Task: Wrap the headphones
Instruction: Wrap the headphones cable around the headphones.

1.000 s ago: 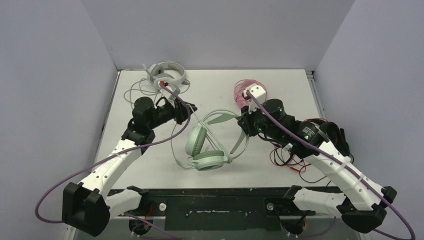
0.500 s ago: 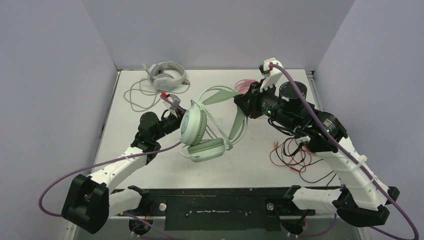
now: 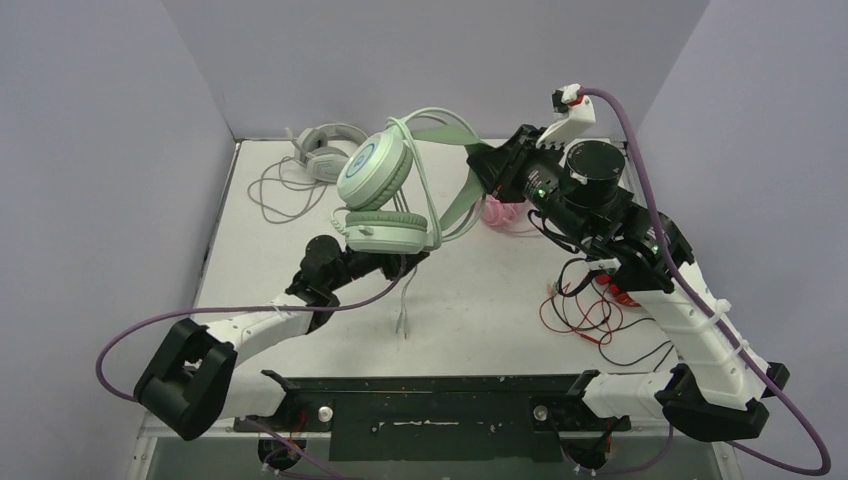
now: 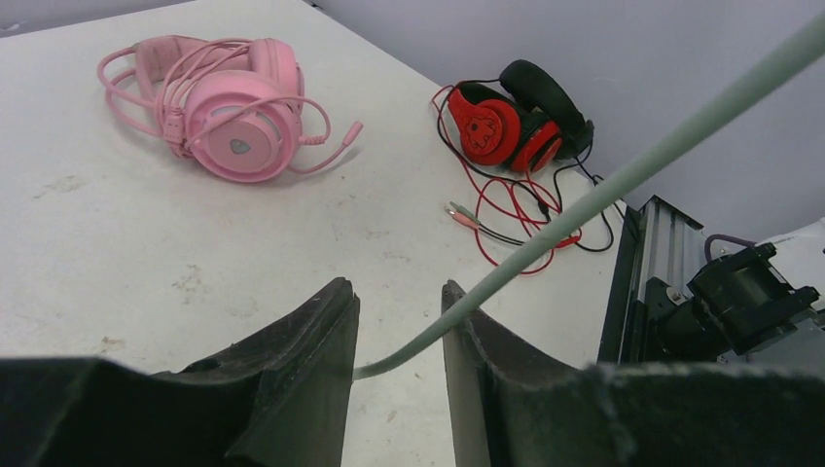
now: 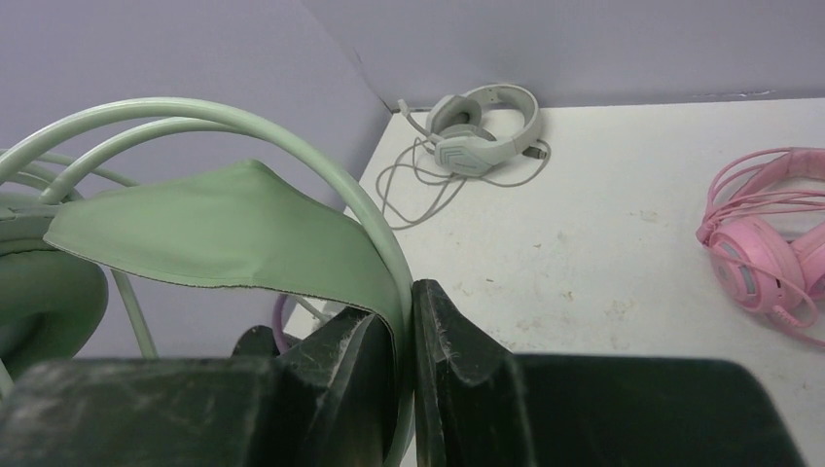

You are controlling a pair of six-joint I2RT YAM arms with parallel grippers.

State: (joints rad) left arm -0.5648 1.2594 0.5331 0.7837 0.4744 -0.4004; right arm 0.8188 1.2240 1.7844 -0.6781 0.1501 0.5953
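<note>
The mint green headphones (image 3: pixel 375 175) hang in the air over the back of the table, cups toward the left. My right gripper (image 3: pixel 480 165) is shut on their headband (image 5: pixel 292 146), pinched between the fingers (image 5: pixel 401 302). Their thin green cable (image 3: pixel 403 300) drops from the cups to the table. My left gripper (image 3: pixel 405 262) sits low under the cups. It is open, and the cable (image 4: pixel 584 204) runs loosely through the gap between its fingers (image 4: pixel 395 287). The pale grey-white headphones (image 3: pixel 322 150) lie at the back left with a loose cable. The pink headphones (image 4: pixel 229 107) lie at the back right.
A red and black headset (image 4: pixel 516 117) with tangled red and black wires (image 3: pixel 580 315) lies at the right, by my right arm. The table's (image 3: pixel 300 240) black front rail (image 3: pixel 430 385) runs along the near edge. Walls close in the left, back and right.
My right arm has lifted the mint headphones up and toward the back. My left gripper has opened around the cable and dropped nearer the front edge.
</note>
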